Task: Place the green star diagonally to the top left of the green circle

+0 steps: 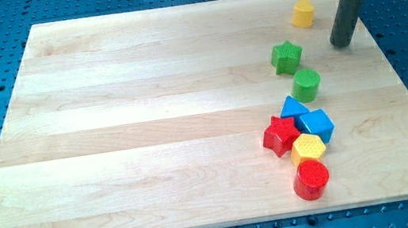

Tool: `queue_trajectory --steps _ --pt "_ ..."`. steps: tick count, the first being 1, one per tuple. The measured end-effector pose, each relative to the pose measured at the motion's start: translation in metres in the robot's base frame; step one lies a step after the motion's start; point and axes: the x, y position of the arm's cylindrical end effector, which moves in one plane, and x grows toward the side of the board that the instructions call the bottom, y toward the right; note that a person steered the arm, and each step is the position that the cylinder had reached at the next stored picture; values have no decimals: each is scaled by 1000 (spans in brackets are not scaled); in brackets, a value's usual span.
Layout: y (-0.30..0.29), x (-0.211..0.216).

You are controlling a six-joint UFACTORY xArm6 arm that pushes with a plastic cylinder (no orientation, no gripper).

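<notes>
The green star (286,57) lies on the wooden board (151,137) in the right half, near the view's top. The green circle (306,84) sits just below and slightly right of it, a small gap apart. My tip (340,43) rests on the board to the right of the green star, about a block's width or two away, and up and to the right of the green circle. It touches no block.
A yellow block (303,14) lies above the star near the board's top edge. Below the green circle is a tight cluster: a blue triangle (292,106), a blue block (317,124), a red star (281,135), a yellow hexagon (307,149) and a red cylinder (311,180).
</notes>
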Motion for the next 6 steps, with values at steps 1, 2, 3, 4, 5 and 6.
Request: queue_trajectory --steps 1,2,3,4,5,6 --pt "-35 1" --pt "-47 1" --pt "-78 7" --pt "-63 48" --pt "-108 59" --pt "-144 50"
